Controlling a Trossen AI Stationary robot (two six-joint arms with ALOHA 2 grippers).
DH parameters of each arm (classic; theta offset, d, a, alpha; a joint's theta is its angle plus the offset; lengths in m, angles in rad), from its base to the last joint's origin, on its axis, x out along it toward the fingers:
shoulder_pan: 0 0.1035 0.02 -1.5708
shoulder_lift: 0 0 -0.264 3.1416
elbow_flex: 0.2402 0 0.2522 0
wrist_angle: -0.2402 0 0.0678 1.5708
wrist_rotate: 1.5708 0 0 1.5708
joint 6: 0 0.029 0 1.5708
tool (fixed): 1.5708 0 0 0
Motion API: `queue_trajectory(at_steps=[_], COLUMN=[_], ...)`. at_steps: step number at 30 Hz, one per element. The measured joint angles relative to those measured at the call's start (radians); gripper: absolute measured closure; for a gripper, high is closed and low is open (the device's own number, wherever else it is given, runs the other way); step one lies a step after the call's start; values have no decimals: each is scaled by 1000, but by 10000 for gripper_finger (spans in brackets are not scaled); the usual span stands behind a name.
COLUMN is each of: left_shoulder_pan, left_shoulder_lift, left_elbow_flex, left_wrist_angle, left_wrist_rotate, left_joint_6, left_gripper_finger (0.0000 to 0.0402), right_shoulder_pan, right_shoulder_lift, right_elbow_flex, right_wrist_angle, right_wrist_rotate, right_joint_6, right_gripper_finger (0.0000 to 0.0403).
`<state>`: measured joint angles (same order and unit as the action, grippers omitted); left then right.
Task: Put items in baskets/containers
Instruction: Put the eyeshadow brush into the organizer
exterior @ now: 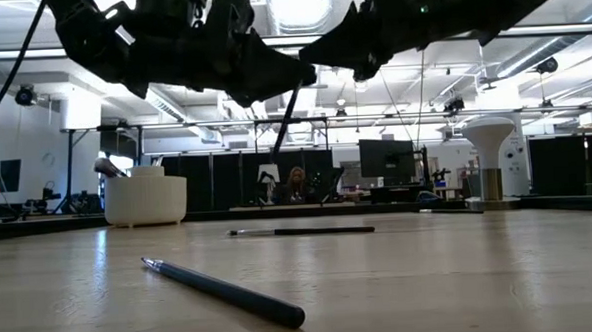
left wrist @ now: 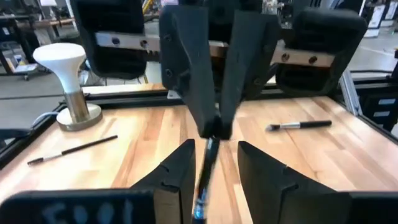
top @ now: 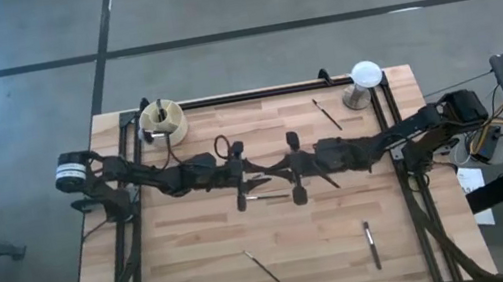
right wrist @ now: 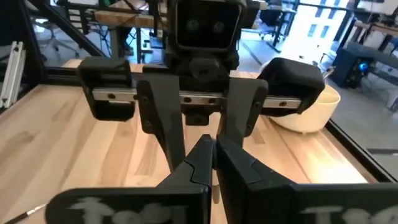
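Observation:
Both arms meet level over the table's middle. My right gripper (left wrist: pixel 214 127) is shut on a dark thin brush (left wrist: pixel 204 180), lifted off the table. My left gripper (left wrist: pixel 214 168) faces it, open, one finger on each side of the brush without touching it. In the low view the brush (exterior: pixel 287 116) slants down under the two grippers. The cream cup (top: pixel 164 121) stands at the far left with a brush head (exterior: pixel 111 167) sticking out of it. More brushes lie flat on the table (top: pixel 270 196), (top: pixel 261 266), (top: pixel 371 243), (top: pixel 327 114). My right gripper pinches the brush's one end (left wrist: pixel 210 144) between its two fingertips. The fingers come in about level from the table's right side. The brush is clear of the table and slants down away from the fingertips, through the gap of the left gripper.
A white dome on a metal stand (top: pixel 366 77) sits at the far right corner. A black rail (top: pixel 254 93) runs along the far edge, and the arm frames stand at both sides. Bare wood (top: pixel 200 261) lies in the near half around the loose brushes.

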<state>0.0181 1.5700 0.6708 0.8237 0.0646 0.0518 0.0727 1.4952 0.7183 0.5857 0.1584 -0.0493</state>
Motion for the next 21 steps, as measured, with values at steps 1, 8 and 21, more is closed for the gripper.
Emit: queue_trajectory(at_steps=[1,8,21], left_shoulder_pan=[0,1,2], left_shoulder_lift=[0,0,0], left_elbow_flex=[-1,10,22], left_wrist_angle=[-4,-82,-101], left_wrist_rotate=[0,0,-41], left_joint_6=[3,31,51], left_gripper_finger=[287,287,382], right_shoulder_pan=[0,-1,-1], right_shoulder_lift=[0,-1,-4], right_elbow_flex=[4,11,15], right_wrist_angle=[-9,-38,-75], right_wrist_rotate=[1,1,2], right_joint_6=[6,21,19], right_gripper_finger=[394,394,394])
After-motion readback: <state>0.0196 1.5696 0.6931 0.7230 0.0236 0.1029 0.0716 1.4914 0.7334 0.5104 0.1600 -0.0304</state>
